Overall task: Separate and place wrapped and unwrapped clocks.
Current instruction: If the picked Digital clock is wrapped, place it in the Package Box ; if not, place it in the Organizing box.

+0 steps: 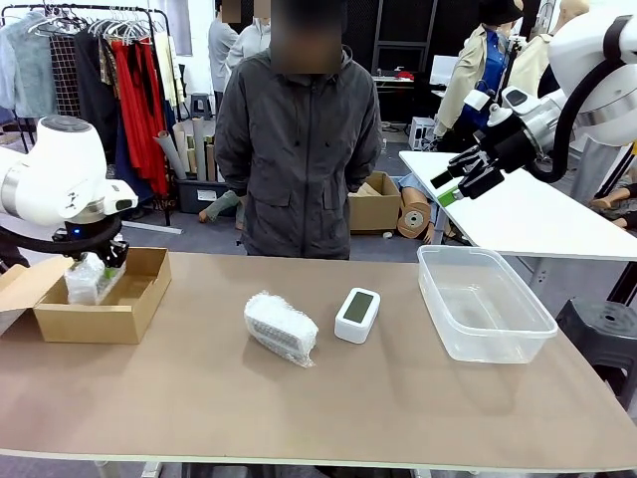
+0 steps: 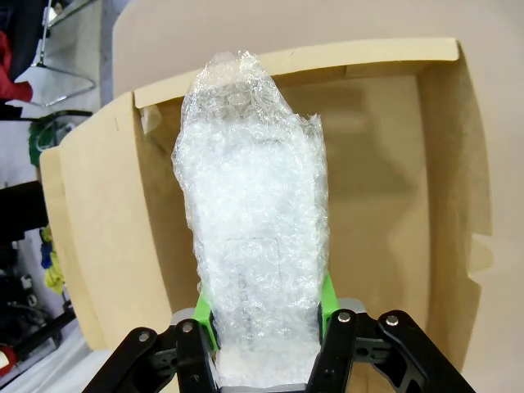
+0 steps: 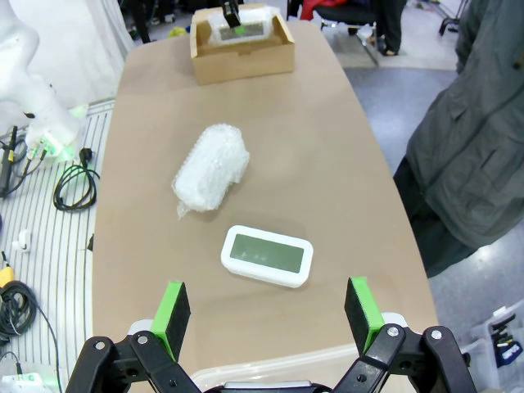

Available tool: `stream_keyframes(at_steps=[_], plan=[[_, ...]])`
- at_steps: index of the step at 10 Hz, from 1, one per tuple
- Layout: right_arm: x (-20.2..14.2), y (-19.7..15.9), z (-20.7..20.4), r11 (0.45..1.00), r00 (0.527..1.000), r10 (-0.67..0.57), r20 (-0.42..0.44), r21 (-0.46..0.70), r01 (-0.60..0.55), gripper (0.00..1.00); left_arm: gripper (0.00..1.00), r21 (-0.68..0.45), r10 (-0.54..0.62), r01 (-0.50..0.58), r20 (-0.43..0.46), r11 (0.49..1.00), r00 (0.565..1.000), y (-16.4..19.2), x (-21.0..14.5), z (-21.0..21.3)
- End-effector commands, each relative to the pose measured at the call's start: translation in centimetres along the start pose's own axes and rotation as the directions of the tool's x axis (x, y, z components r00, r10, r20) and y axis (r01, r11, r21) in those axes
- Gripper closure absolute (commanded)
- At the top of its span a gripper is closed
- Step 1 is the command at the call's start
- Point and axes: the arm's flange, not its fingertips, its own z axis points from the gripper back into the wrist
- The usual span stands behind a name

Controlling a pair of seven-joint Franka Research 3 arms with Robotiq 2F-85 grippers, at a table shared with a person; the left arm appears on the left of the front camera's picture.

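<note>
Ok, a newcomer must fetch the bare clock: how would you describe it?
On the brown table, look between the cardboard box and the clear plastic tub. The small white rounded-rectangular clock with a grey-green screen lies there, bare, unlike the bubble-wrapped bundle beside it.

White arms (image 1: 55, 174), black claws (image 3: 267, 304), possibly blue light (image 1: 75, 231)

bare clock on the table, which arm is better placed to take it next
Likely the right. The right gripper is open and free, raised near the tub, and its wrist view faces the clock. The left gripper is shut on a wrapped bundle at the box.
</note>
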Motion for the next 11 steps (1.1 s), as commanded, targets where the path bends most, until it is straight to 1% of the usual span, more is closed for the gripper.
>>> stream_keyframes(at_steps=[1,5,11], plan=[[0.2,0.0,0.1,1.0,1.0,0.004,0.0,-0.005,-0.004,0.0,1.0,0.051,0.027,-0.027,0.003,0.998,1.0,0.5,0.3,-0.3],[0.2,0.0,0.1,1.0,1.0,0.004,0.0,-0.005,-0.004,0.0,1.0,0.059,0.051,-0.05,-0.022,0.997,0.998,1.6,-0.4,-1.3],[0.2,0.0,0.1,1.0,1.0,0.004,0.0,-0.005,-0.004,0.0,1.0,0.06,0.039,-0.036,-0.047,0.998,0.998,1.5,-0.6,-2.8]])
